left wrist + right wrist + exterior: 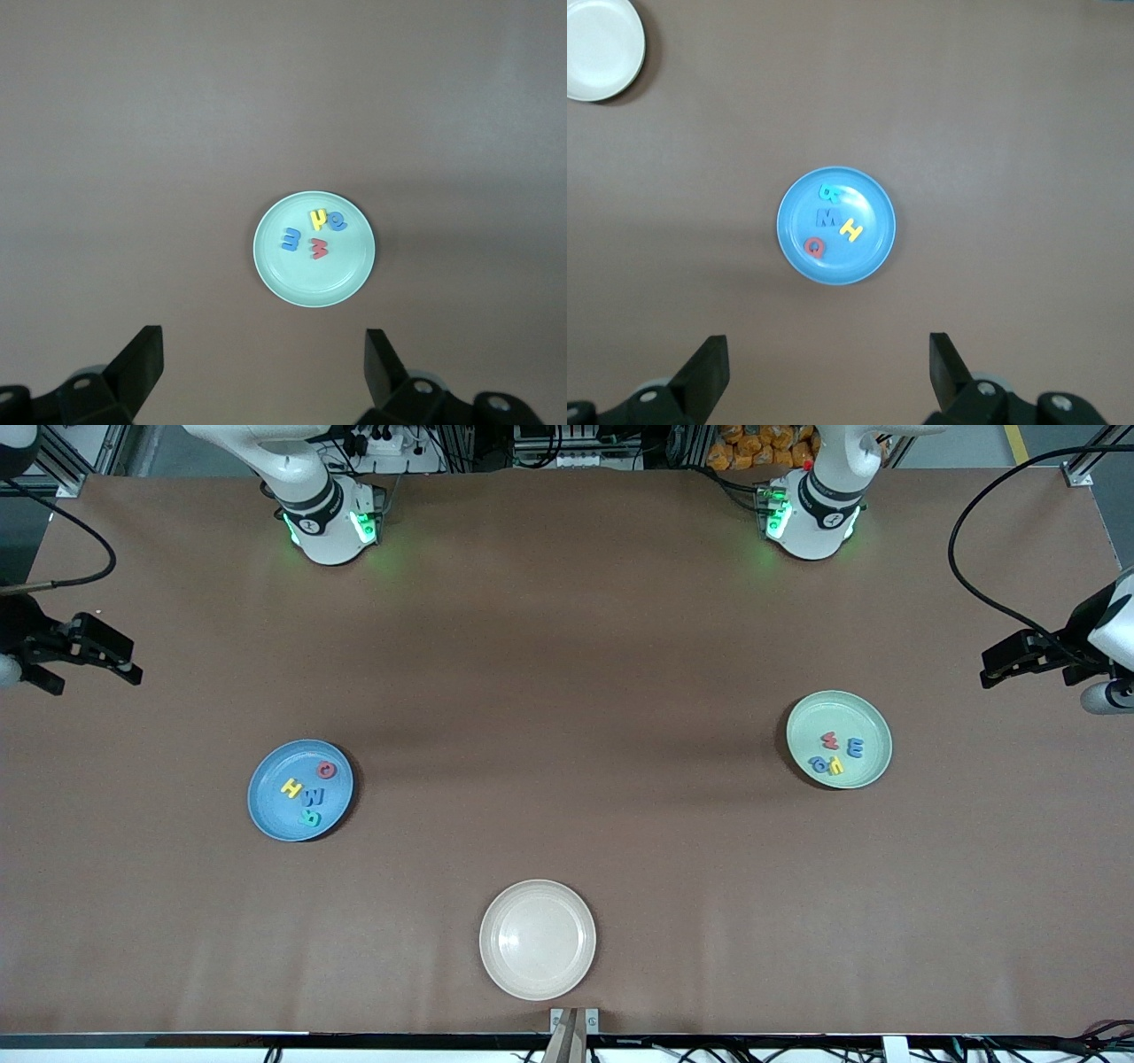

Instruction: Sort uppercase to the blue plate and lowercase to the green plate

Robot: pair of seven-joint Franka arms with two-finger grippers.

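Note:
The blue plate lies toward the right arm's end and holds the yellow H, red Q, blue W and teal R. The pale green plate lies toward the left arm's end and holds the red w, light-blue three-pronged letter, yellow letter and blue rounded letter. My right gripper hangs open and empty high over the table, apart from the blue plate. My left gripper hangs open and empty, apart from the green plate.
An empty cream plate lies near the table's front edge, midway between the arms' ends; it also shows in the right wrist view. Both arms are at the table's two ends. Brown table top spreads between the plates.

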